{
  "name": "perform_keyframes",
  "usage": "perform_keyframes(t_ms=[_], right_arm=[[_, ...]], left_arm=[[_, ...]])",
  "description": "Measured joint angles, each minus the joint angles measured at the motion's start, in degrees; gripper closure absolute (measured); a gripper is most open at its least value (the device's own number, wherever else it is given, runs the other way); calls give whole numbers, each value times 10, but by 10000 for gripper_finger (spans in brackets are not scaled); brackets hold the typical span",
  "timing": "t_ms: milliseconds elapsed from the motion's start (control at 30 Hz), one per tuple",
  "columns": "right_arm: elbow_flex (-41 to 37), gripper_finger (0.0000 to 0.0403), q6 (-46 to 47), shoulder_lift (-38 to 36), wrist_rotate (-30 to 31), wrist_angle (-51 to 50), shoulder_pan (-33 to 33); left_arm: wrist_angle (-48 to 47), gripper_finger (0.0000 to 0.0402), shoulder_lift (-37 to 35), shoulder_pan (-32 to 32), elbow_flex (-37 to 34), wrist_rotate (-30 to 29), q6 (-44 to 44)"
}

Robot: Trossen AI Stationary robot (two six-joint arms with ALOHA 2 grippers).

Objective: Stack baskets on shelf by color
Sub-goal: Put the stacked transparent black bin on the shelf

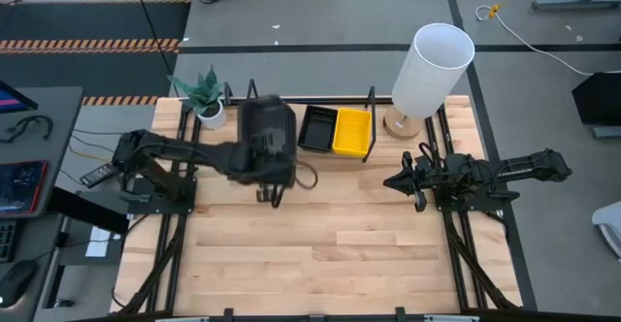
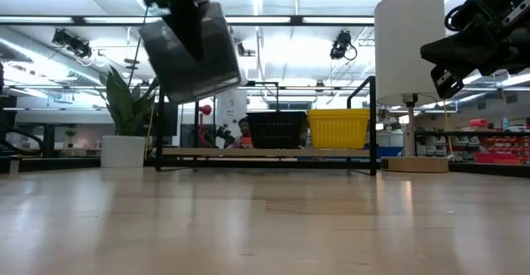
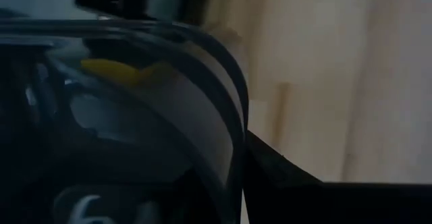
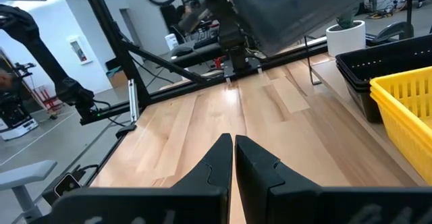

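Left gripper (image 1: 254,145) pinches a grey basket (image 2: 192,53) aloft, tilted, near the shelf (image 2: 265,152). Level it first, then lower onto the bare left end beside the black basket (image 1: 317,128). Right gripper (image 4: 233,158) waits, pressed together.

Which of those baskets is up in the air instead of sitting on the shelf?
The large dark grey basket, held tilted by the left gripper above the table. The black basket and yellow basket sit side by side on the shelf.
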Motion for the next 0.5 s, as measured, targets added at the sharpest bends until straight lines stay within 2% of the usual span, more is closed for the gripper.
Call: perform_keyframes(t_ms=[100, 200, 500], right_arm=[[0, 378, 0, 0, 0, 0, 0], [0, 378, 0, 0, 0, 0, 0], [0, 378, 0, 1, 0, 2, 0]], left_arm=[[14, 385, 0, 42, 0, 3, 7], [20, 385, 9, 77, 0, 30, 28], [31, 385, 66, 132, 0, 44, 137]])
